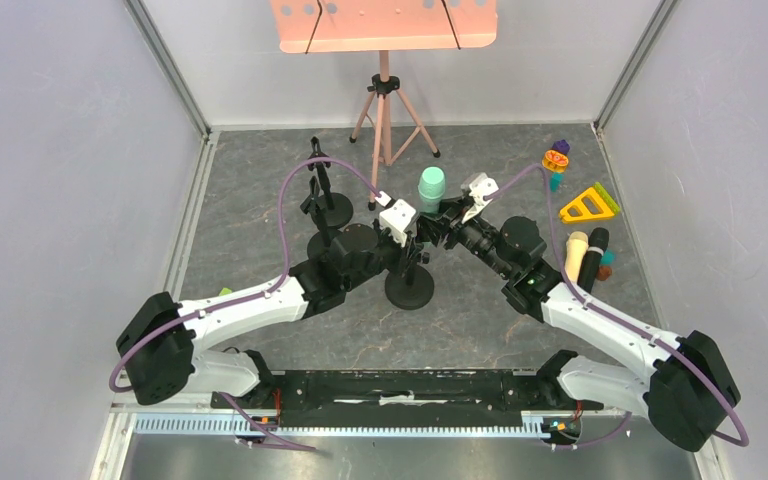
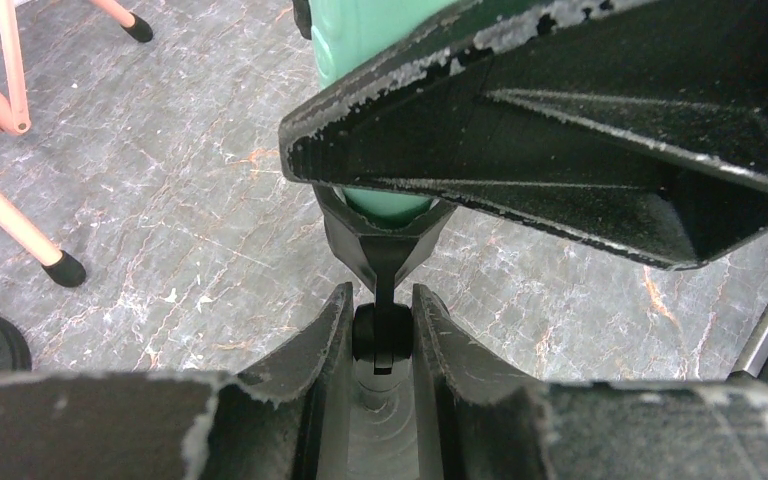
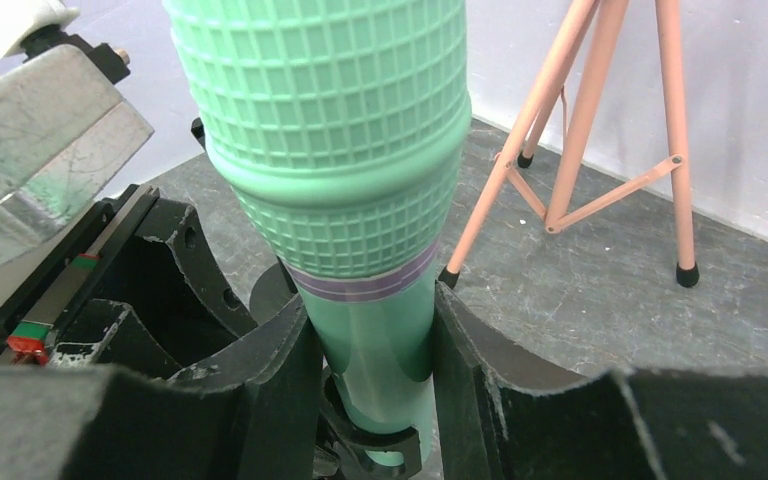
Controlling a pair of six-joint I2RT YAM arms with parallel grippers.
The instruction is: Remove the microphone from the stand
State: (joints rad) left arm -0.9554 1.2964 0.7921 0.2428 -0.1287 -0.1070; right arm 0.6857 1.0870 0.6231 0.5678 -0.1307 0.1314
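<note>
A mint-green microphone (image 1: 431,187) stands upright in the black clip of a black stand (image 1: 409,288) with a round base, mid-table. My right gripper (image 3: 372,345) is shut on the microphone's smooth handle (image 3: 380,340), just below its purple band and above the clip (image 3: 380,452). My left gripper (image 2: 381,340) is shut on the stand's black post knob (image 2: 380,335) right under the clip; the microphone's bottom (image 2: 385,205) shows above, half hidden by the right gripper's finger (image 2: 560,120). In the top view the left gripper (image 1: 407,235) and the right gripper (image 1: 440,215) meet at the stand.
Two more, empty black stands are at the left. A pink tripod (image 1: 387,105) with a pink board (image 1: 385,22) is at the back. A cream microphone (image 1: 574,255), a black microphone (image 1: 593,256), a yellow triangle (image 1: 588,205) and a small toy (image 1: 555,160) lie right.
</note>
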